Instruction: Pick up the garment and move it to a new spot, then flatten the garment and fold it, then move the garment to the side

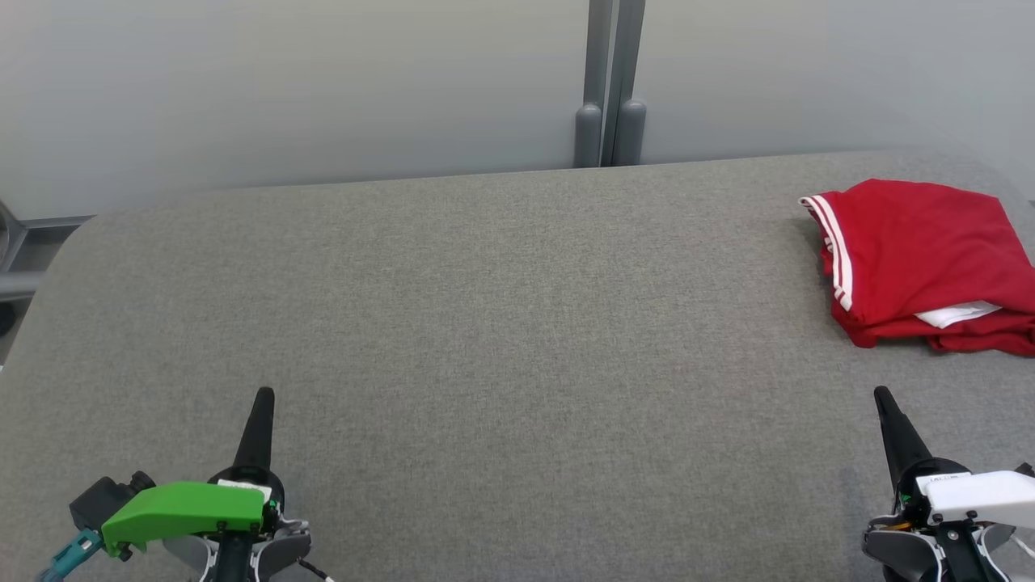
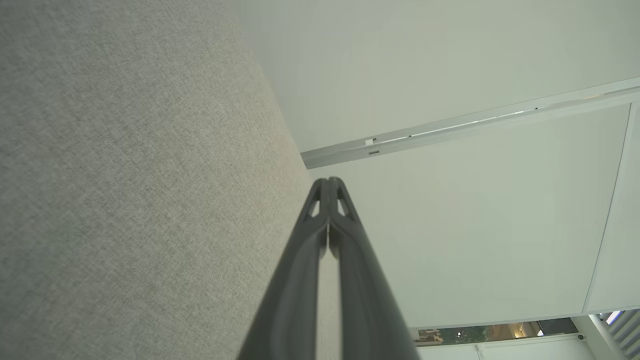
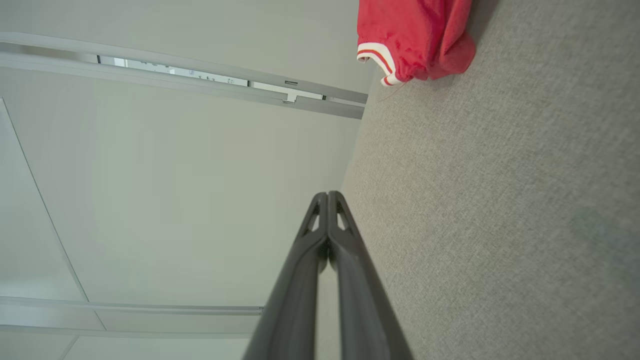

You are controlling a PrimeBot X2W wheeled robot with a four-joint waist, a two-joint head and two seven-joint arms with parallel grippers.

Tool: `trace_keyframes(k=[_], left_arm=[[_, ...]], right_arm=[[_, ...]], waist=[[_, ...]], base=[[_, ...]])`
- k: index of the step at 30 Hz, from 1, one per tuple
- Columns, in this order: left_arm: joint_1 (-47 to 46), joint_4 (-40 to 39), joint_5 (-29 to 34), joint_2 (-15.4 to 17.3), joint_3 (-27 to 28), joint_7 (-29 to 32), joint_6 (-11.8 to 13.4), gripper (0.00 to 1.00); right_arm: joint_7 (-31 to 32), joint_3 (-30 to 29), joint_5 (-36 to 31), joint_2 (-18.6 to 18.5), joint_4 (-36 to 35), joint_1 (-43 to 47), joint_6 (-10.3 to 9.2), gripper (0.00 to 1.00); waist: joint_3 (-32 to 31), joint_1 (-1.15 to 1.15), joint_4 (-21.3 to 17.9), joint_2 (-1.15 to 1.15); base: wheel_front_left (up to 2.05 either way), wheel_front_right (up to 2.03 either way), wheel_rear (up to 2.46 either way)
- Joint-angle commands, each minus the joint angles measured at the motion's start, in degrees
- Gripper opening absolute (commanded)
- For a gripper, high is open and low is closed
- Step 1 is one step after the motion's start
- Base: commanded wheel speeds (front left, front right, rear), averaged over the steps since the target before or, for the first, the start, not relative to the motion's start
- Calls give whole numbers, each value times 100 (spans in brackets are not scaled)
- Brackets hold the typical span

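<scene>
A red garment with white stripes lies folded in a compact pile at the far right of the grey fabric table. In the right wrist view the red garment shows at the top, its striped cuff hanging toward the table edge. My left gripper rests at the lower left, fingers pressed together and holding nothing. My right gripper sits at the lower right, also shut and empty, a short way in front of the garment. The left gripper and the right gripper each show closed tips in their wrist views.
Pale wall panels stand behind the table, with a grey post at the back middle. A metal frame shows off the table's left edge. The table's rounded left corner lies at the far left.
</scene>
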Motion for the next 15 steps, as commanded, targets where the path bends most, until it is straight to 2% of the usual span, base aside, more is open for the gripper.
trace_keyframes(k=[1, 15], left_arm=[[-133, -49, -131, -10, 33, 30, -25, 0], [-208, -69, -689, -43, 76, 176, -67, 0]], right_arm=[[41, -30, 104, -35, -62, -63, 2, 0], [154, -115, 668, -37, -104, -61, 2, 0]], waist=[[2, 0, -2, 0], [29, 0, -34, 0]], base=[[0, 0, 0], [0, 0, 0]])
